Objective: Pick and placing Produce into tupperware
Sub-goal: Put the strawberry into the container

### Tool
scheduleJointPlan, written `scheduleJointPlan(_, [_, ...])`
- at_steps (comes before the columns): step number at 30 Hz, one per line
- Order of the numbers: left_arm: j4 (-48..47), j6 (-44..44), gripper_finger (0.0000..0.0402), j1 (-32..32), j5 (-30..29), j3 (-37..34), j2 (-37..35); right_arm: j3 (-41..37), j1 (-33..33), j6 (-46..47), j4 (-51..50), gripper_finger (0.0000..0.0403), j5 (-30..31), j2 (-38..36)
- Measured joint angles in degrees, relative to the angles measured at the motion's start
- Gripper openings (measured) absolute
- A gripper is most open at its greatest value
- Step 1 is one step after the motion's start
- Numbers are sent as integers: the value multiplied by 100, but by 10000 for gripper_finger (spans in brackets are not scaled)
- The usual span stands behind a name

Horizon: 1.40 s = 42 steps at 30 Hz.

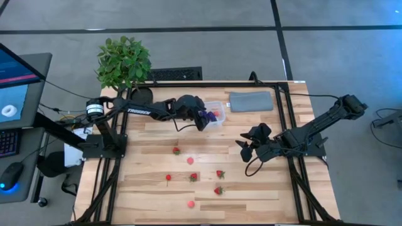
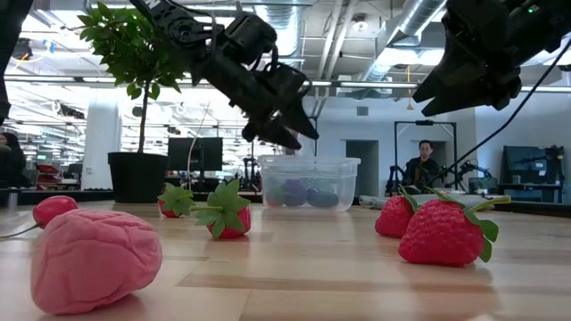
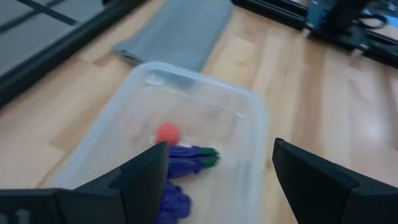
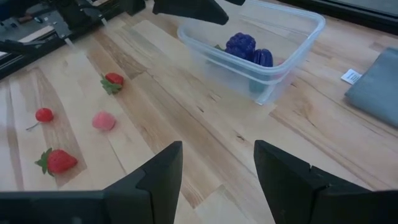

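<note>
Clear tupperware (image 3: 249,118) under open left hand (image 3: 214,177)

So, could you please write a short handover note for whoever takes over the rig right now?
Left gripper: open, empty, above the tupperware.
Right gripper: open, empty, hovering at the table's right side.
Done: two purple pieces and a small red piece are in the tupperware.
Left: seven pieces on the table, strawberries and pink pieces among them.
</note>
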Motion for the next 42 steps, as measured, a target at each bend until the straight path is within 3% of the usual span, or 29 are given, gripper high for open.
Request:
scheduleJointPlan(8, [-887, 60, 275, -217, 792, 473, -2, 0, 0, -2, -2, 221, -28, 0])
scheduleJointPlan(21, [-1904, 167, 275, -777, 1083, 1067, -2, 0, 0, -5, -4, 221, -30, 0])
scheduleJointPlan(32, [-2662, 190, 275, -1105, 1211, 1097, -2, 0, 0, -4, -4, 221, -32, 0])
scheduleJointPlan(42, [-3795, 103, 275, -1321, 1781, 1095, -2, 0, 0, -2, -4, 221, -34, 0])
